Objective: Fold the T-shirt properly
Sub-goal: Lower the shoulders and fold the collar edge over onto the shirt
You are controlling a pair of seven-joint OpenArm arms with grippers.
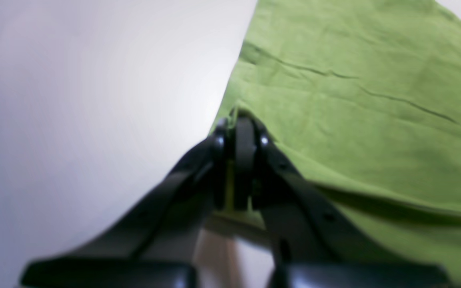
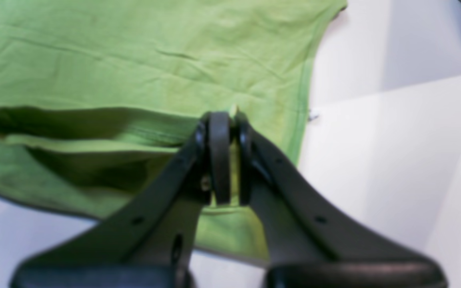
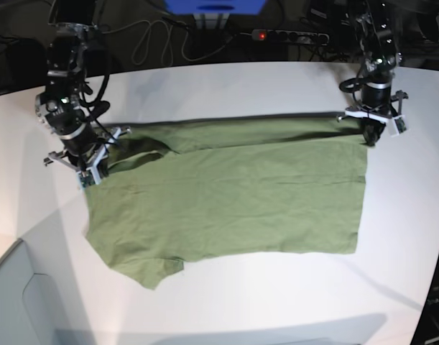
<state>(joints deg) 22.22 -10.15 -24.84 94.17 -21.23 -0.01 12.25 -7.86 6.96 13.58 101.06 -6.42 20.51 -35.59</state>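
- Olive-green short-sleeved cotton T-shirt (image 3: 233,194) lies spread on the smooth white counter (image 3: 276,302), its far edge lifted and doubled over.
- Left end effector (image 1: 239,120) is clamped on the shirt's edge at the hem end.
- Right end effector (image 2: 226,116) pinches cloth near the sleeve.
- Dark cables and a power strip (image 3: 291,34) sit behind the counter.

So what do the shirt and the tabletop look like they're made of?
T-shirt: looks like soft matte woven or knit cloth, probably cotton; it creases and drapes limply. Table: hard, smooth white surface with a faint sheen, perhaps laminate or painted board; the exact material can't be told.
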